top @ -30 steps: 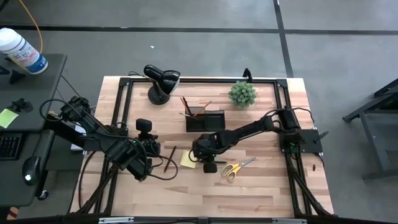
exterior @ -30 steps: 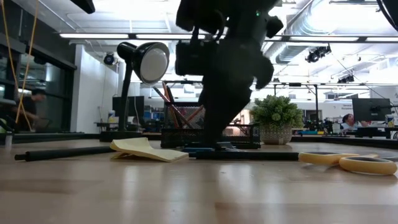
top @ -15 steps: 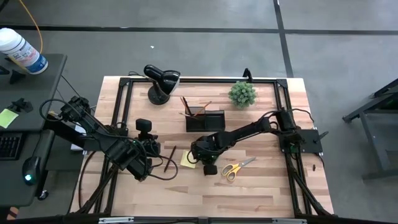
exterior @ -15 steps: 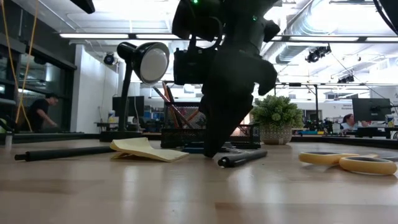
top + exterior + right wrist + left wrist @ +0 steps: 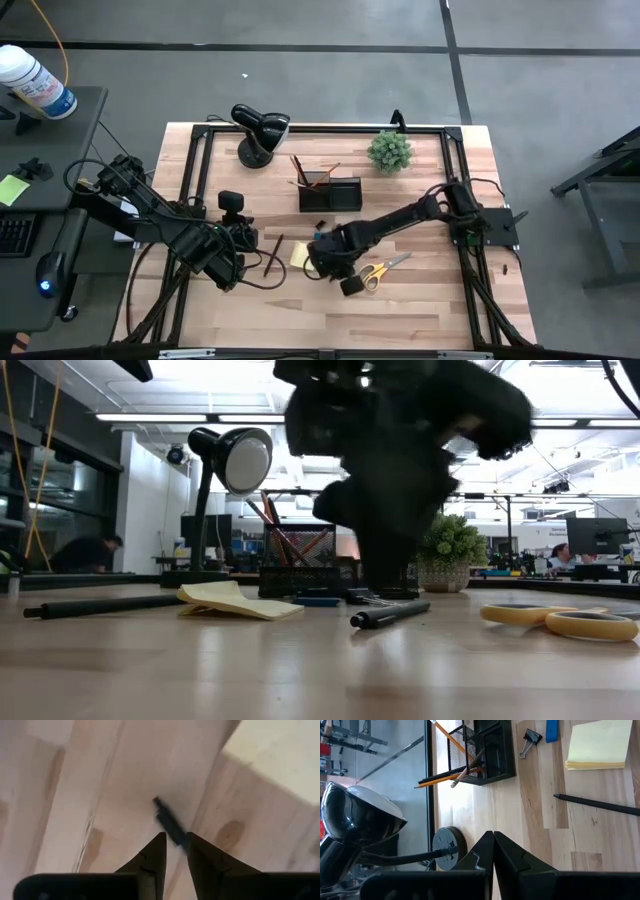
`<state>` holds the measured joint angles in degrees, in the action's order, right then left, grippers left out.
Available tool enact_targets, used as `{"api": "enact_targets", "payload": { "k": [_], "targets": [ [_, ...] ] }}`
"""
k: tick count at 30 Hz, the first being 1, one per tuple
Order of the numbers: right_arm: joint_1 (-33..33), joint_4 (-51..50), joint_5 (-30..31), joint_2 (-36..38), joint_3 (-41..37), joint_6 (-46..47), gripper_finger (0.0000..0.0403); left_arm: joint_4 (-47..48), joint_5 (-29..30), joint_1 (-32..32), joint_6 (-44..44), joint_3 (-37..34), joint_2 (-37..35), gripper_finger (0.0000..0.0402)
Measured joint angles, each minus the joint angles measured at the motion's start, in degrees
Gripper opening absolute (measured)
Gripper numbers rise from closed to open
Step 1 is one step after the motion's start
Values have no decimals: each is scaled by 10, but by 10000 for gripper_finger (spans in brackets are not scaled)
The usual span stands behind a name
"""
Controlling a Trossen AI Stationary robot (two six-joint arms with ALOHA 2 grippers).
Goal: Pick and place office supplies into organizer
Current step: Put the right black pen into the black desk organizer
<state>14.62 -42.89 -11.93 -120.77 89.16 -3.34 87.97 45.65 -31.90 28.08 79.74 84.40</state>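
Right hand (image 5: 174, 851) hangs low over the worktop (image 5: 420, 300), between the yellow sticky-note pad (image 5: 299, 257) and the yellow-handled scissors (image 5: 378, 270). Its fingers stand a little apart, with a black pen (image 5: 169, 822) lying on the wood just ahead of the tips; whether they pinch it cannot be told. From table height that pen (image 5: 389, 614) rests flat on the worktop. Left hand (image 5: 493, 851) waits clenched and empty at the left side, near a dark pen (image 5: 271, 254). Organizer (image 5: 329, 191) stands towards the back, pencils (image 5: 451, 775) leaning in its cup section. A binder clip (image 5: 529, 741) and blue block (image 5: 552, 730) lie beside it.
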Motion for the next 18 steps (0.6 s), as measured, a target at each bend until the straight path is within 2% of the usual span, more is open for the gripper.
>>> {"api": "enact_targets", "payload": {
  "k": [6,18],
  "targets": [
    [21,26,46,0,-6,-59,74,0,0,0,7,0,0,1],
    [22,38,39,0,-19,-116,90,-4,0,0,9,0,0,1]
  ]
}}
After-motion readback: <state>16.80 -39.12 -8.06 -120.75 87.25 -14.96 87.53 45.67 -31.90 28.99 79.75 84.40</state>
